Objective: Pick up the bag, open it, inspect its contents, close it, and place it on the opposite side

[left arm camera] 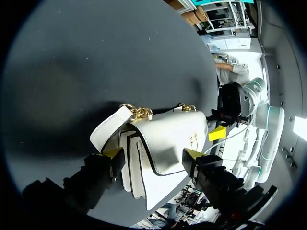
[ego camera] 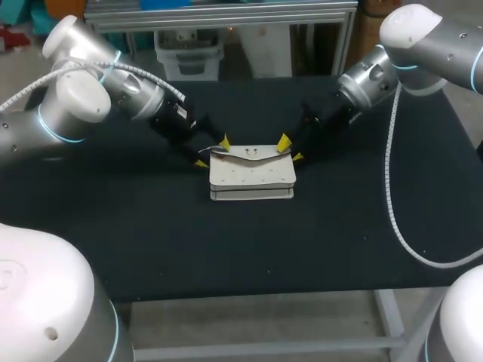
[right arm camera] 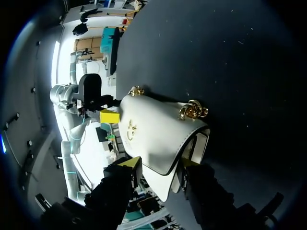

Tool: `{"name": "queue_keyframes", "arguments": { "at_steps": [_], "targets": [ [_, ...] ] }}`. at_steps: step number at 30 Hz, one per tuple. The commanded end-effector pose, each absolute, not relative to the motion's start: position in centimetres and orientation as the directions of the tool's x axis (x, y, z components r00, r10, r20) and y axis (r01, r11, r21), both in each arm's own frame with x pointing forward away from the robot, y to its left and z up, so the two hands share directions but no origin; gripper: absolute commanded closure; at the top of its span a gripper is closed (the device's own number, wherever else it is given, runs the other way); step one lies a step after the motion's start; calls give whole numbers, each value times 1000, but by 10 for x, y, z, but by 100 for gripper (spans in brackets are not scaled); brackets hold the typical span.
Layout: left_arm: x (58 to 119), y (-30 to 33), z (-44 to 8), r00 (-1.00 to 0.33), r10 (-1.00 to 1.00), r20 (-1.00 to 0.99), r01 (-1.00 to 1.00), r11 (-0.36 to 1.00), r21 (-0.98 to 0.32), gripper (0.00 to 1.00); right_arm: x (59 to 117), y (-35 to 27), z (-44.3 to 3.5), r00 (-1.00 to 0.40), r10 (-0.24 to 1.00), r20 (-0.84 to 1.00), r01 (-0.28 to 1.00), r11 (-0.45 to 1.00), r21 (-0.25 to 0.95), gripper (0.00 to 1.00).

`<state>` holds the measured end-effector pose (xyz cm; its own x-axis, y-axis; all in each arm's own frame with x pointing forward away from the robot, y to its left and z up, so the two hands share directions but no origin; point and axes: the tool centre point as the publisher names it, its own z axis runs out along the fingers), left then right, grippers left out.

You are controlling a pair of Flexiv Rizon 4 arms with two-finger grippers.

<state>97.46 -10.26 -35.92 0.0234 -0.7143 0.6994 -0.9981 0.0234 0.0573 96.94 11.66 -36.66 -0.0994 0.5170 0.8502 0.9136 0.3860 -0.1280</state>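
The white bag (ego camera: 253, 175) with a gold chain (right arm camera: 193, 110) and a gold emblem on its flap lies at the middle of the black table (ego camera: 136, 226). My left gripper (ego camera: 212, 153) is open and straddles the bag's back left corner. In the left wrist view the white bag (left arm camera: 165, 139) fills the gap between its yellow fingertips (left arm camera: 112, 153). My right gripper (ego camera: 290, 150) is at the back right corner. In the right wrist view its fingertips (right arm camera: 130, 163) straddle the flap edge of the bag (right arm camera: 153, 139), part open.
The black table spreads wide on every side of the bag. A white cable (ego camera: 396, 211) from my right arm loops over the table's right part. The table's front edge (ego camera: 249, 294) runs below the bag.
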Motion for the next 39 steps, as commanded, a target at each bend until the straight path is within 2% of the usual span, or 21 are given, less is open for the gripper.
{"name": "queue_keyframes", "arguments": {
  "at_steps": [1,4,6,8,10,15,17,18,19,20,29,30,31,32,33,34,35,36,37,39],
  "targets": [
    [970,-104,-359,12,-713,701,-999,23,40,20,959,118,-361,-113,539,835,960,277,-49,54],
    [968,-105,-359,3,-712,702,-999,29,34,22,959,117,-362,-111,542,833,962,270,-48,54],
    [968,-106,-360,2,-711,703,-999,31,34,36,958,117,-363,-109,538,836,962,268,-48,54],
    [968,-107,-361,2,-711,704,-999,34,38,42,957,116,-364,-108,538,836,964,263,-44,55],
    [968,-107,-361,3,-710,704,-999,35,39,43,957,116,-365,-106,537,837,965,258,-43,55],
    [965,-108,-363,18,-707,707,-999,17,43,63,956,114,-368,-99,536,838,968,247,-43,62],
    [964,-110,-364,18,-708,706,-999,17,43,70,956,113,-369,-96,534,840,970,240,-42,67],
    [964,-111,-365,20,-713,701,-999,13,42,80,956,113,-370,-96,534,840,971,235,-38,74],
    [964,-112,-365,23,-713,700,-999,9,42,94,957,113,-371,-96,534,840,972,234,-37,86],
    [964,-112,-365,27,-710,704,-999,7,45,100,957,113,-371,-95,533,841,973,230,-36,100],
    [964,-111,-364,56,-687,724,-998,-36,43,100,959,111,-373,-97,545,833,981,194,-12,100],
    [963,-111,-364,60,-682,729,-998,-48,38,75,959,111,-373,-97,550,829,983,185,-8,98],
    [962,-110,-364,64,-681,730,-998,-54,37,55,959,110,-373,-96,547,832,983,183,-7,75],
    [961,-110,-363,63,-678,733,-998,-53,36,51,960,110,-373,-95,545,833,983,182,-8,62],
    [961,-110,-363,63,-676,734,-998,-56,35,46,960,110,-372,-93,543,834,984,179,-6,56],
    [961,-109,-363,65,-674,736,-998,-59,34,38,960,109,-372,-92,542,835,984,176,-6,53],
    [961,-108,-363,66,-670,740,-998,-59,36,33,961,109,-372,-91,541,836,985,171,-4,45],
    [961,-108,-362,71,-667,742,-997,-67,36,33,961,108,-372,-91,543,835,986,167,-1,35],
    [961,-107,-362,72,-666,742,-997,-68,36,34,962,107,-371,-91,543,835,986,165,0,29],
    [961,-106,-361,74,-661,747,-997,-70,37,47,962,106,-370,-93,550,830,988,154,8,29]
  ]
}}
